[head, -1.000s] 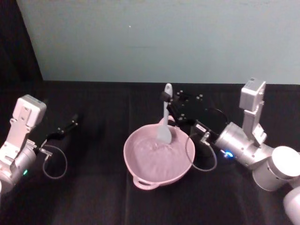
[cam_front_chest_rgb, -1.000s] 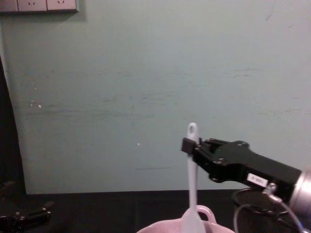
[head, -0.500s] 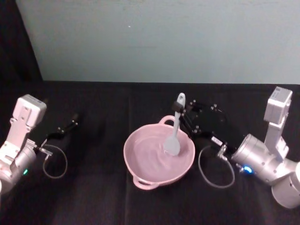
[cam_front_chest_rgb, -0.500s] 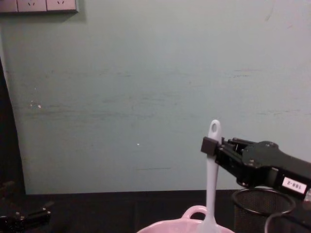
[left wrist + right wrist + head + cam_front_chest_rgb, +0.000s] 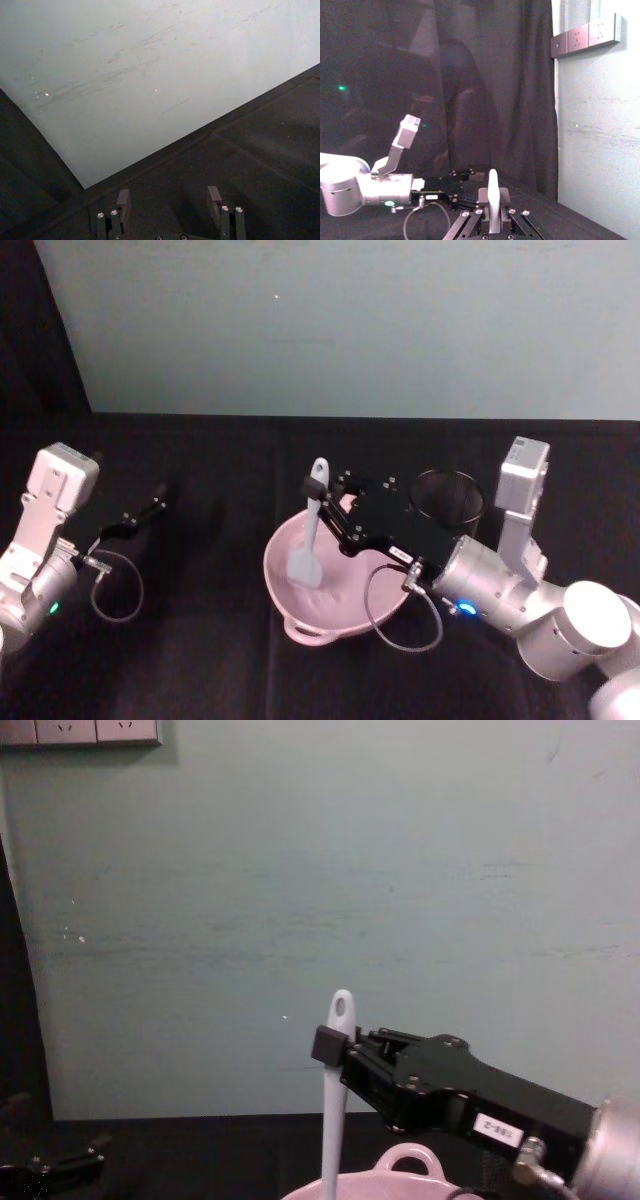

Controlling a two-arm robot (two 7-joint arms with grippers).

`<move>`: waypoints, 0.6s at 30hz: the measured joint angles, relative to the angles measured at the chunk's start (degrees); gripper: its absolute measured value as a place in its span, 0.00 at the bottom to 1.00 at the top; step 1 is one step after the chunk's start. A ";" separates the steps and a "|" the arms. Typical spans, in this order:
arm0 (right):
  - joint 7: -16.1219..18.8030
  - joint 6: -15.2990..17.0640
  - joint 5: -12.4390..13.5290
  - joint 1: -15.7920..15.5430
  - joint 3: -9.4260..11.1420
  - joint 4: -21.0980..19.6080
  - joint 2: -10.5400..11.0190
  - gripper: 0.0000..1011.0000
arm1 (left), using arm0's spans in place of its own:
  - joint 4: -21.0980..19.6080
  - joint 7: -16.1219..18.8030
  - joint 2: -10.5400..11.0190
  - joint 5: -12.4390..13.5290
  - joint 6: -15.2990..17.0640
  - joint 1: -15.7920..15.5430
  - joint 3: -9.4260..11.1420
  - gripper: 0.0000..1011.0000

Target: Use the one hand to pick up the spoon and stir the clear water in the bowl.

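The right hand (image 5: 324,502) is clamped on the spoon (image 5: 304,562) by its handle, the head below it in the bowl (image 5: 330,608). Too wide a sweep could strike the rim and slop water. The left hand (image 5: 148,512) idles well apart, fingers spread.

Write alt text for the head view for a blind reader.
The right gripper holds the white spoon nearly upright, its head down in the pink bowl. A black mesh cup stands to the bowl's right; the left gripper is parked at left.
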 joint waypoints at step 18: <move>-2.73 -3.14 -4.71 6.67 0.61 9.21 -2.18 0.12 | 0.00 0.00 0.00 0.00 0.00 0.00 0.00 0.99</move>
